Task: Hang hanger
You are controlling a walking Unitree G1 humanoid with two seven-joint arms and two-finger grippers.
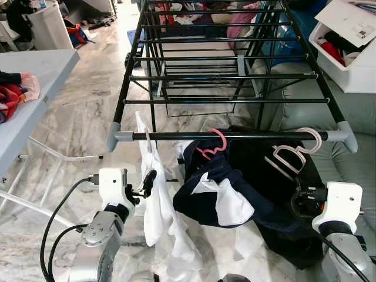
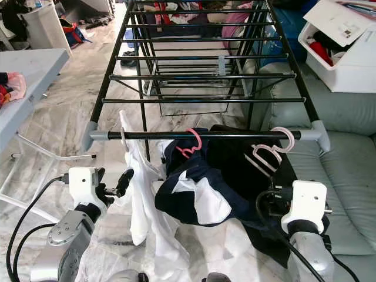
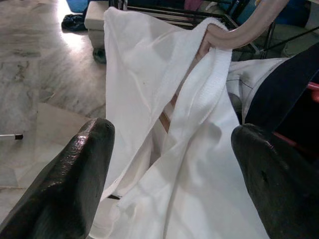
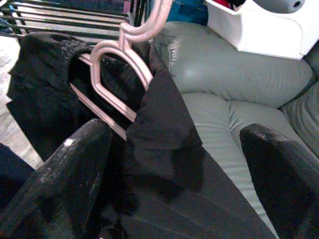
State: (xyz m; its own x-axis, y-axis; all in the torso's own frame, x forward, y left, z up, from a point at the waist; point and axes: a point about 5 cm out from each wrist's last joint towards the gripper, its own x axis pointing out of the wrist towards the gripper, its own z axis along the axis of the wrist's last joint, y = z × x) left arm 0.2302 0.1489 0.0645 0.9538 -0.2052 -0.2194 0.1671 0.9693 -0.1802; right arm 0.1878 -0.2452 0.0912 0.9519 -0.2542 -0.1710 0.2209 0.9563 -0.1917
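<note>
Black drying rack (image 1: 229,76) fills the upper centre of the head view; its front rail (image 1: 235,136) runs across mid-frame with grey end caps. Three garments hang off that rail. White garment (image 1: 157,200) at the rail's left end, at 7 o'clock from frame centre, on a pale hanger (image 3: 239,31) seen in the left wrist view. Navy-and-white garment (image 1: 214,191) in the middle on a pink hanger (image 1: 214,147), hook over the rail. Black garment (image 1: 258,176) at 4 o'clock on a light pink hanger (image 1: 294,154), hook over the rail near its right end, hanger body tilted.

Left gripper (image 1: 147,183) at 8 o'clock, fingers spread, just beside the white garment's left edge; left wrist view shows both black fingers (image 3: 75,174) wide apart with the white cloth between them, contact cannot be told. Right gripper (image 4: 169,189) low at 4 o'clock, fingers spread, black cloth and the light pink hanger ahead of them, nothing pinched.

Grey sofa (image 1: 346,158) at 3 o'clock behind the black garment. White bin (image 1: 346,53) at 2 o'clock. Grey table (image 1: 29,76) at 9 o'clock. Marble floor (image 1: 82,117) under all.
</note>
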